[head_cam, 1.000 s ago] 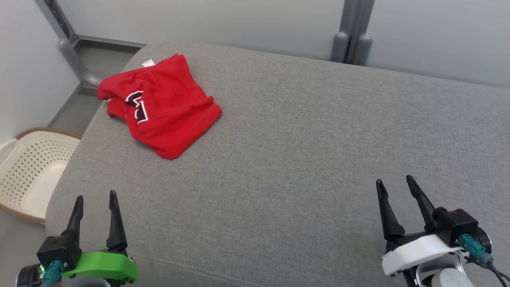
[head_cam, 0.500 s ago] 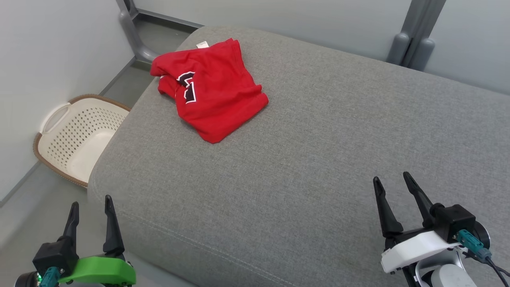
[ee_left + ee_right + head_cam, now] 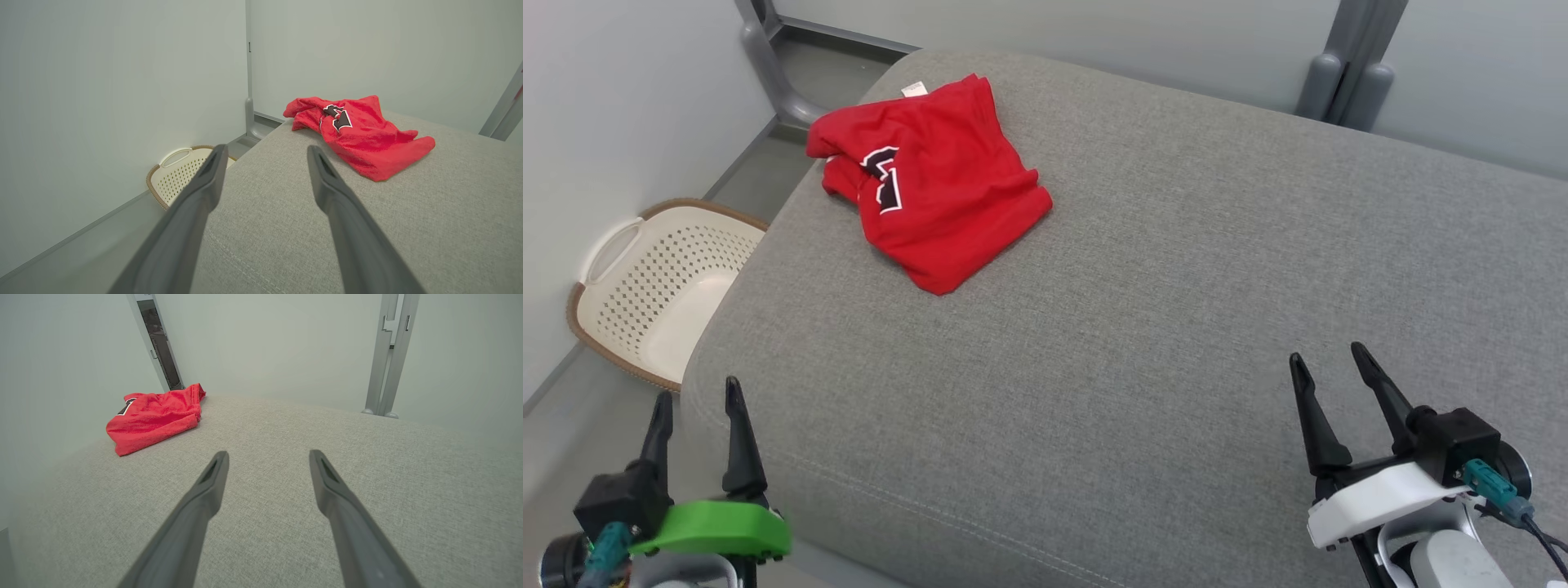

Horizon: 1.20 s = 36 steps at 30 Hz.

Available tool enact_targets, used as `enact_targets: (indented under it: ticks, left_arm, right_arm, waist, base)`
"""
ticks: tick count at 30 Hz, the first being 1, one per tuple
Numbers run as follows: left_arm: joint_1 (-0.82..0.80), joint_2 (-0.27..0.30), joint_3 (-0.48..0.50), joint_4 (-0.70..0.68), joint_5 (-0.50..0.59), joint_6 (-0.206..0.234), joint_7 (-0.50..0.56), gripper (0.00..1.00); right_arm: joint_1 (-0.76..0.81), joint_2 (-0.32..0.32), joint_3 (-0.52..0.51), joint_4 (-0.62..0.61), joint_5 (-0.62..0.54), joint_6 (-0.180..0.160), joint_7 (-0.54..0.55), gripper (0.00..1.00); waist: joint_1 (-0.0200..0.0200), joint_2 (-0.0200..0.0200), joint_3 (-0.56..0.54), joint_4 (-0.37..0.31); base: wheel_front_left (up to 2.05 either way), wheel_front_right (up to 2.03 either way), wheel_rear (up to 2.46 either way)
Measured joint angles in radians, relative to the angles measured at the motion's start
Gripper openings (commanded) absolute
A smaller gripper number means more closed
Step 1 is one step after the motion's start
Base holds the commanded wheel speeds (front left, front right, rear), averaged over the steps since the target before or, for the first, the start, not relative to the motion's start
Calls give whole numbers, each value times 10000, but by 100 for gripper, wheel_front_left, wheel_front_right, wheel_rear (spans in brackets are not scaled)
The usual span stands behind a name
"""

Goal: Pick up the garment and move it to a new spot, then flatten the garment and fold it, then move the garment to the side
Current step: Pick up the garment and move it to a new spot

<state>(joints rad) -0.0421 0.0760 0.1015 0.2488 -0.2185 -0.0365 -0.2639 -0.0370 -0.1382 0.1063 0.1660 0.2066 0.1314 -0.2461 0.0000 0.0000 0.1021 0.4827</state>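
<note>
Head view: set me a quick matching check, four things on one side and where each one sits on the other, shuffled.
1. garment
2. basket
3. left gripper
4. right gripper

A. on the floor, left of the cushion
B. lower right, over the cushion, open
C. crumpled at the cushion's far left corner
D. lower left, by the cushion's near corner, open

Pairs: 1-C, 2-A, 3-D, 4-B
</note>
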Motion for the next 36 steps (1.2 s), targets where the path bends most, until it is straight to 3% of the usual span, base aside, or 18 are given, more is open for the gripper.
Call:
enact_targets:
  ticks: [6,16,27,36]
  left_arm:
    - [-1364,295,117,215,-56,-140,-2,100]
    - [-4979,1037,385,1471,-426,-387,0,100]
    - [-7551,2270,738,3944,-928,-602,428,100]
    - [-8487,2702,499,6311,-1181,-775,1701,100]
  right_arm:
    - [-387,-293,-211,-412,-209,0,240,100]
    - [-1138,-763,-888,-1703,-598,0,566,100]
    - [-1336,-1160,-1450,-2849,-909,0,989,100]
    - [-1352,-1586,-1774,-3756,-945,0,1494,100]
  waist:
    - [0,0,385,-521]
    - [0,0,1883,-1792]
    - [1,0,3506,-3184]
    - [1,0,4627,-3812]
  base:
    - [0,0,0]
    - [0,0,0]
    - [0,0,0]
    - [0,0,0]
